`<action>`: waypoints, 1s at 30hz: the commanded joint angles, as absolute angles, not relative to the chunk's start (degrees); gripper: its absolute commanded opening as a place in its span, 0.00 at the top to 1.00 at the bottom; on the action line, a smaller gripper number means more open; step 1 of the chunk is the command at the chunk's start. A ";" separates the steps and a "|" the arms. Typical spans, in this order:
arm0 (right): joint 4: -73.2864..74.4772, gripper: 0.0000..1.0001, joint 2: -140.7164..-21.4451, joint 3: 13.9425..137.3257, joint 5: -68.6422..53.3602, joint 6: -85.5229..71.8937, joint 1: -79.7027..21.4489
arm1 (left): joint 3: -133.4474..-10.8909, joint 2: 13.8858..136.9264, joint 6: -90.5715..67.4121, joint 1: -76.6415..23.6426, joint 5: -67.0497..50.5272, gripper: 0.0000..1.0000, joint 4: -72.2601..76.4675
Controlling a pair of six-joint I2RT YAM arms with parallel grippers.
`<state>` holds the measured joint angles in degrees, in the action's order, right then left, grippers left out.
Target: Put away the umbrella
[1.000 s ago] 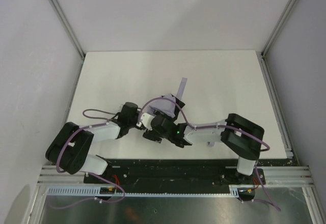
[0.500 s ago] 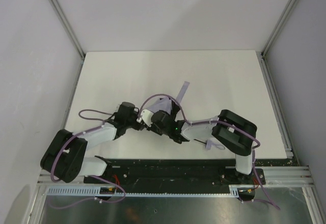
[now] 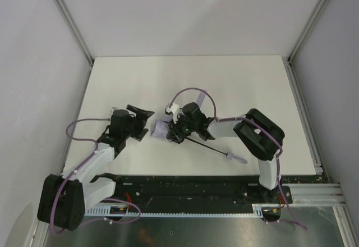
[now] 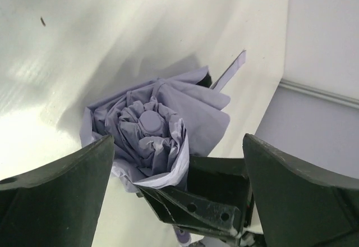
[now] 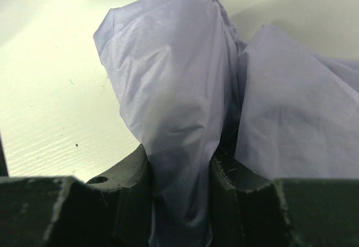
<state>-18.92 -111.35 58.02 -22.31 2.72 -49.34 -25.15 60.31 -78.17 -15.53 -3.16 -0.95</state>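
The umbrella [image 3: 161,129] lies folded on the white table [image 3: 252,84], its lavender canopy bunched at the left. Its thin black shaft [image 3: 206,147] runs down-right to the pale handle [image 3: 234,158]. A fabric strap [image 3: 200,97] sticks out behind. My right gripper [image 3: 171,130] is shut on a fold of the canopy [image 5: 174,101], with fabric pinched between its fingers [image 5: 126,196]. My left gripper [image 3: 148,124] stands open just left of the canopy tip [image 4: 150,122], its fingers [image 4: 61,196] apart on either side and touching nothing.
Grey walls with aluminium rails [image 3: 68,19] enclose the table on three sides. The arms' bases and a black mounting rail [image 3: 185,188] run along the near edge. Purple cables [image 3: 190,91] loop over both arms.
My left gripper has opened, let go of the umbrella and drawn back to the left. My right gripper has shut on the canopy and moved farther from the bases, uncovering shaft and handle.
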 commanded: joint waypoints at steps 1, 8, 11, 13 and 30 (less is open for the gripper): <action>-8.87 1.00 -119.76 56.16 -34.29 0.44 -46.46 | -23.93 56.03 -72.19 -13.41 -2.53 0.01 -0.35; -5.82 1.00 -125.99 62.08 -40.55 -0.47 -44.37 | -19.92 51.32 -72.99 -10.96 -6.07 0.01 -0.35; -6.40 1.00 -127.16 62.79 -43.04 -2.27 -42.93 | -17.79 48.69 -73.91 -9.95 -7.43 0.01 -0.35; -4.37 1.00 -127.99 64.21 -43.94 -2.76 -42.35 | -17.15 47.35 -73.98 -9.56 -8.27 0.01 -0.35; -5.78 1.00 -134.22 67.35 -54.71 -10.92 -38.61 | -17.86 61.53 -79.96 -19.48 -12.83 0.01 12.11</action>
<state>-15.18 -126.10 71.79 -54.94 -12.53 -38.85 -17.21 56.49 -76.53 -14.79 -12.43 6.02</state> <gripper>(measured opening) 0.354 0.994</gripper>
